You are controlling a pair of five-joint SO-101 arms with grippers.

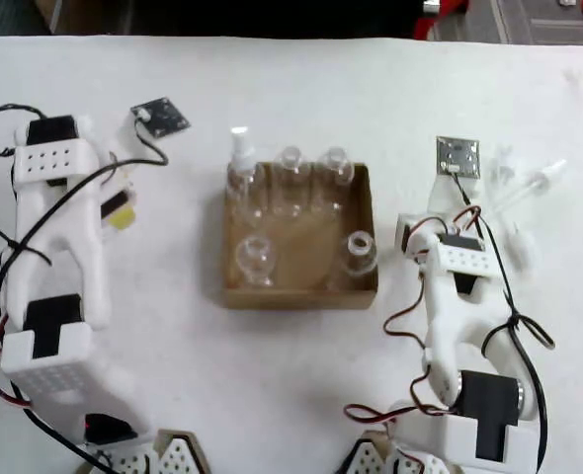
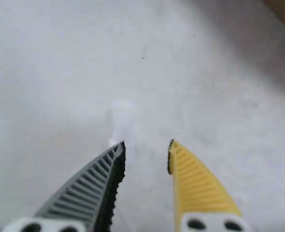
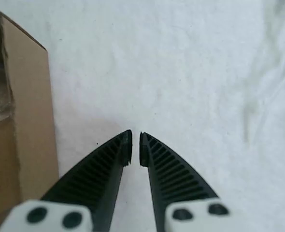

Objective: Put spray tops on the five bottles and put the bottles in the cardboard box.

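The cardboard box (image 1: 301,294) sits mid-table and holds several clear bottles. The far-left bottle (image 1: 242,178) wears a white spray top (image 1: 239,141); the others, such as the near-right bottle (image 1: 359,252), stand with bare necks. Loose spray tops (image 1: 541,181) lie on the table right of the box. My left gripper (image 1: 124,202) (image 2: 146,150) is open over the white table left of the box, with a blurred small white shape (image 2: 123,118) just beyond its fingertips. My right gripper (image 1: 410,229) (image 3: 135,145) is shut on nothing, beside the box's right wall (image 3: 34,96).
A small square camera board (image 1: 161,117) lies far left and another one (image 1: 458,156) far right, both on cables. Red and black wires trail along the right arm. Bare white table lies in front of the box and behind it.
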